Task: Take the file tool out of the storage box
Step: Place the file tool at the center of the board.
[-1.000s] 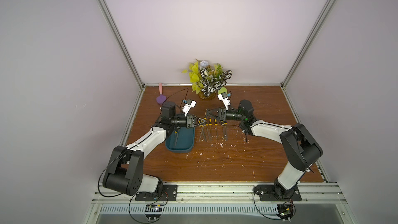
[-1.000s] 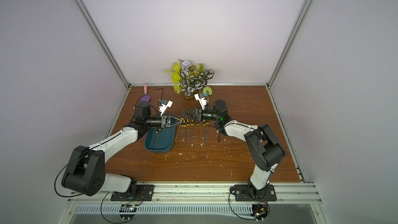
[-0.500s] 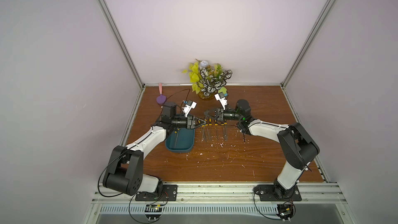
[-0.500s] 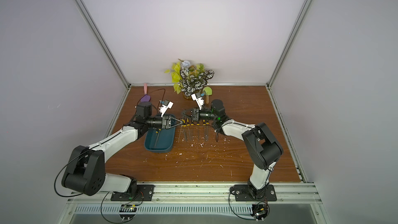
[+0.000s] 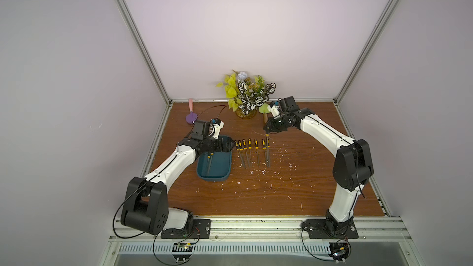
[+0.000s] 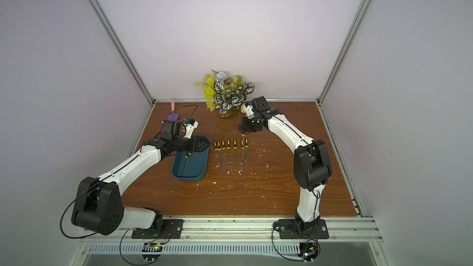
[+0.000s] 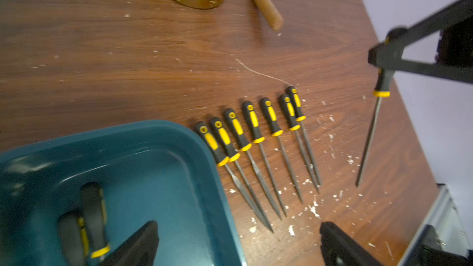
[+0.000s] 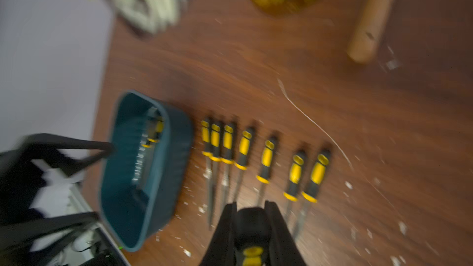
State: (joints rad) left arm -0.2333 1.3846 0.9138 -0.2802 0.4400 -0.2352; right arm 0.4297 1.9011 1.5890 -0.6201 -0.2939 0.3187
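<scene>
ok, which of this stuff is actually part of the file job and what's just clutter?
Job:
teal box; two files inside it; held file in the shut right pincer; row of seven files on the table; left pincer, open by the box.

Clutter:
plant; green spatula; purple spatula; white crumbs.

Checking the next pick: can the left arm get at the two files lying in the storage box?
Probably yes. The left gripper hangs open above the storage box, the two files lie uncovered inside, and the right gripper, shut on another file, is clear.
</scene>
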